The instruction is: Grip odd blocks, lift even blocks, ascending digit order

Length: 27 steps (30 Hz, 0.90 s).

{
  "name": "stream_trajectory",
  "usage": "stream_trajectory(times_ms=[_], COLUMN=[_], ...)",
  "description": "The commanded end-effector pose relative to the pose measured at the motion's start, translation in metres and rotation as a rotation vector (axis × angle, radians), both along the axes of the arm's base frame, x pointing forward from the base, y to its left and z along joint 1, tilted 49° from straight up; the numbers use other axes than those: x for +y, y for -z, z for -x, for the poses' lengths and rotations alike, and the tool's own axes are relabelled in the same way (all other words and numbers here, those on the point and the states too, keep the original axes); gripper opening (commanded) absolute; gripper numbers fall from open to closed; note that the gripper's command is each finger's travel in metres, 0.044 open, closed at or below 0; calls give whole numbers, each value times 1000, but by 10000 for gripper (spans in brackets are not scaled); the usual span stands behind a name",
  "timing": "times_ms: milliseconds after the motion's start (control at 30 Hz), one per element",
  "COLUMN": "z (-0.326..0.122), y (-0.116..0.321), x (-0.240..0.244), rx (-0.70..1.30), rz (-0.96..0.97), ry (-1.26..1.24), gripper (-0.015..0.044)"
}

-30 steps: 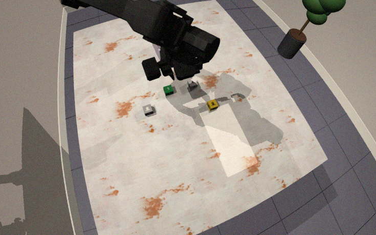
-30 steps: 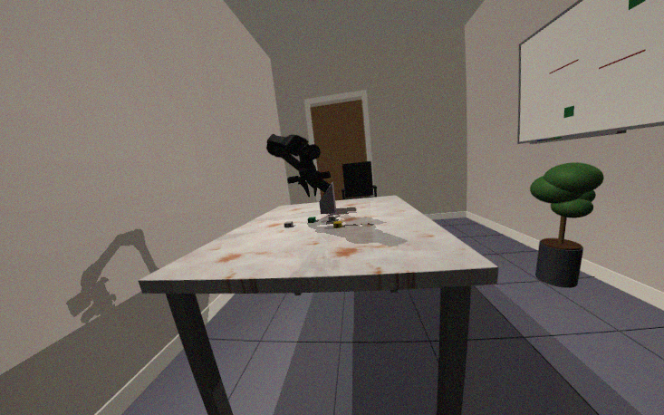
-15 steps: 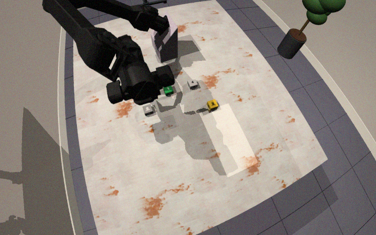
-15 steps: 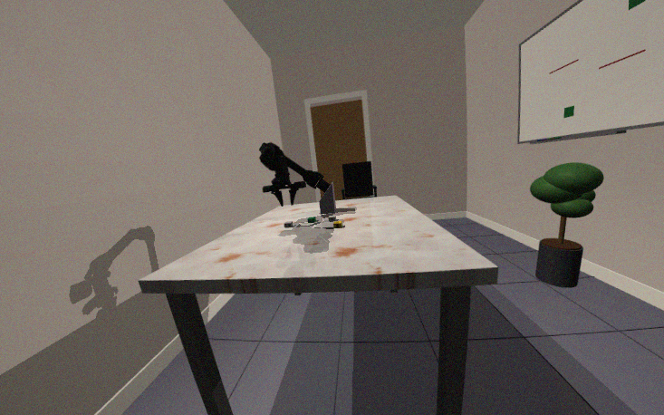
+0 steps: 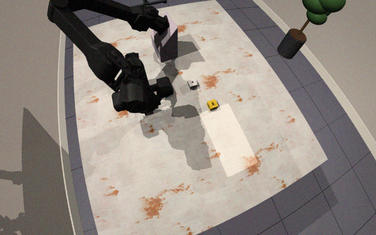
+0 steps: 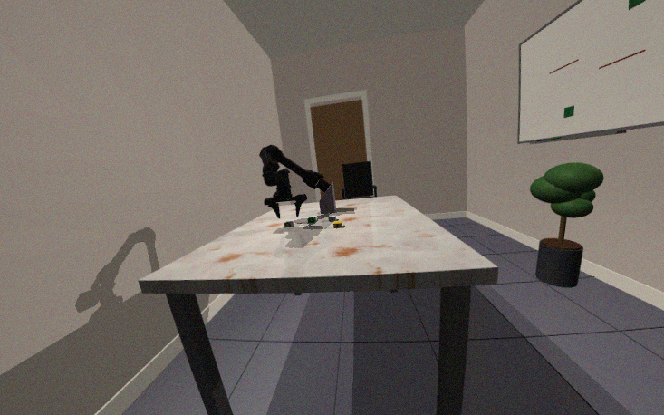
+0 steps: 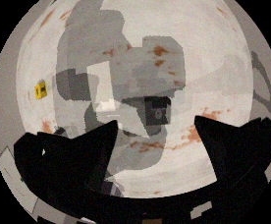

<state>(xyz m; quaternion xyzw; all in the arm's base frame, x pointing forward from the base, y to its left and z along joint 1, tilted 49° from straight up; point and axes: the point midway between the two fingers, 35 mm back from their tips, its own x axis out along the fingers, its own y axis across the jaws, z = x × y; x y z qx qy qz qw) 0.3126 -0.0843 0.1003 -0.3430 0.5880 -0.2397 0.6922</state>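
My gripper (image 6: pixel 288 216) (image 7: pixel 158 122) is open wide and empty, pointing down above a dark grey block (image 6: pixel 288 224) (image 7: pixel 159 105). In the wrist view this block lies between and slightly beyond the fingertips; its pale digit is too blurred to read surely. In the top view the arm hides it. A green block (image 6: pixel 312 219) is hidden by the gripper in the other views. A light grey block (image 5: pixel 193 84) (image 6: pixel 332 218) and a yellow block (image 5: pixel 212 104) (image 6: pixel 337 225) (image 7: pixel 40 89) stand apart on the table. The yellow block's dark digit resembles an 8.
A slanted pale-purple and dark block-like stand (image 5: pixel 170 46) (image 6: pixel 328 201) is at the arm's base. The arm's shadow falls across the table (image 5: pixel 119 175) (image 6: pixel 400 257). A potted plant (image 5: pixel 292 43) (image 6: pixel 560 263) stands on the floor beyond the table edge.
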Motion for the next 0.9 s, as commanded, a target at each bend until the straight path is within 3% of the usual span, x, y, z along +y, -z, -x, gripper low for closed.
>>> stream_trajectory(times_ms=[0, 533, 867], z=[2, -2, -2], y=[7, 22, 22], x=[-6, -23, -23], rx=[15, 15, 15], rz=[4, 6, 6], ry=[0, 0, 0], gripper=[400, 400, 138])
